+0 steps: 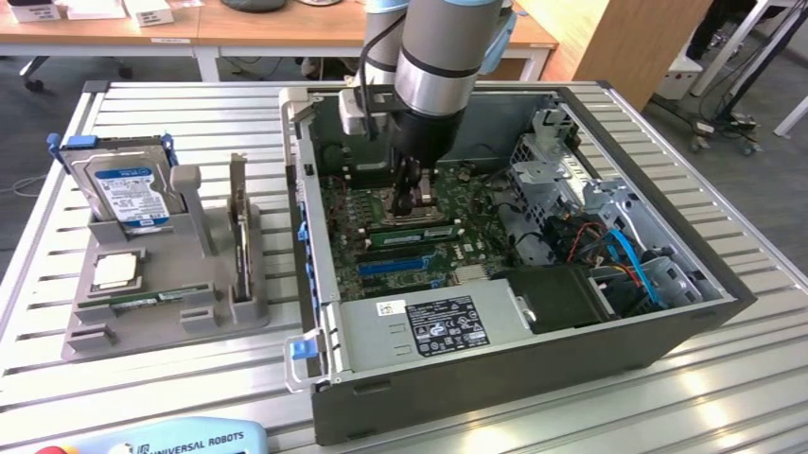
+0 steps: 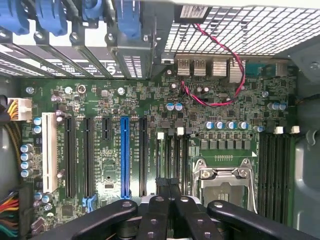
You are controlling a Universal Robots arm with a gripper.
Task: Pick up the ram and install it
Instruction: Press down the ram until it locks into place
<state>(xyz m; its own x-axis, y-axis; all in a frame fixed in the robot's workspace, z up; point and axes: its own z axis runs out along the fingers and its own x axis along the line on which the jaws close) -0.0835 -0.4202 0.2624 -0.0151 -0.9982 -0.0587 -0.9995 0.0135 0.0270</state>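
The ram (image 1: pixel 411 232) is a narrow green stick sitting edge-up in a motherboard (image 1: pixel 378 203) slot inside the open computer case (image 1: pixel 505 369). My gripper (image 1: pixel 407 210) reaches down into the case and hangs right over the stick, at or just above its top edge; whether it touches is unclear. In the wrist view the black fingers (image 2: pixel 160 210) are pressed together, so the gripper (image 2: pixel 170 187) is shut with nothing visible between them. It stands over the black memory slots (image 2: pixel 172 150) beside the empty processor socket (image 2: pixel 225 187).
A grey holder (image 1: pixel 165 326) on the exterior view's left carries a hard drive (image 1: pixel 127 189), a square silver processor (image 1: pixel 114 271) and an upright dark card (image 1: pixel 237 227). Case walls, a drive cage (image 1: pixel 555 180) and blue and orange cables (image 1: pixel 631 260) crowd the board. A teach pendant (image 1: pixel 177 440) lies at the near edge.
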